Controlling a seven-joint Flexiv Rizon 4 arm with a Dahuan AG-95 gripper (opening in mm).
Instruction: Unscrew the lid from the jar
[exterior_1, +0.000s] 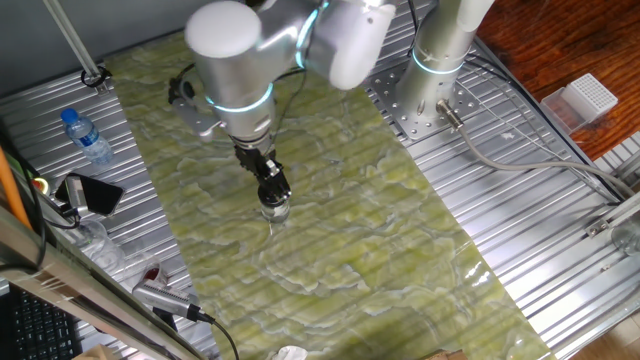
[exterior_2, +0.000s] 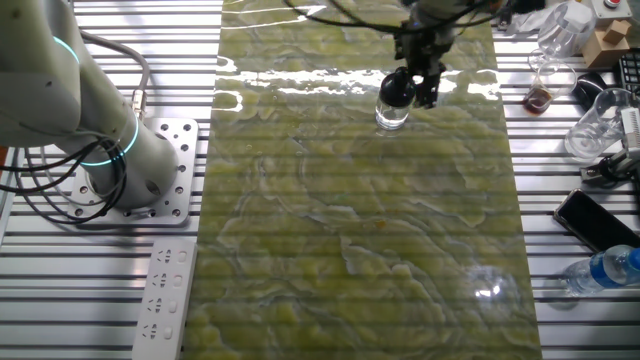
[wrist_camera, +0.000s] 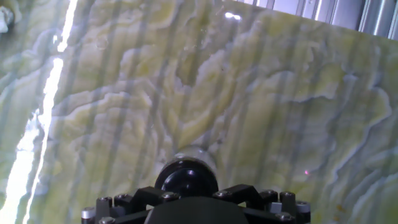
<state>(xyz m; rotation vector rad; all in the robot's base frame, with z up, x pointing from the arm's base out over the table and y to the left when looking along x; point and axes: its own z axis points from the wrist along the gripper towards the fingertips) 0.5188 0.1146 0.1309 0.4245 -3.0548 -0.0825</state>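
Observation:
The small clear glass jar (exterior_1: 275, 211) stands on the green marbled mat (exterior_1: 340, 250), also in the other fixed view (exterior_2: 391, 116). Its glossy black lid (exterior_2: 397, 89) sits on top and shows from above in the hand view (wrist_camera: 186, 177), with a bit of the jar's glass (wrist_camera: 194, 154) beyond it. My gripper (exterior_1: 272, 196) comes down from above, with its fingers open above the lid (exterior_1: 273, 199). In the hand view only the finger bases show, flanking the lid.
A water bottle with a blue cap (exterior_1: 88, 138) and a black phone (exterior_1: 92, 194) lie at the left. The arm's base (exterior_2: 115, 160) and a white power strip (exterior_2: 165, 295) sit beside the mat. Glassware (exterior_2: 598, 126) stands at the mat's far side.

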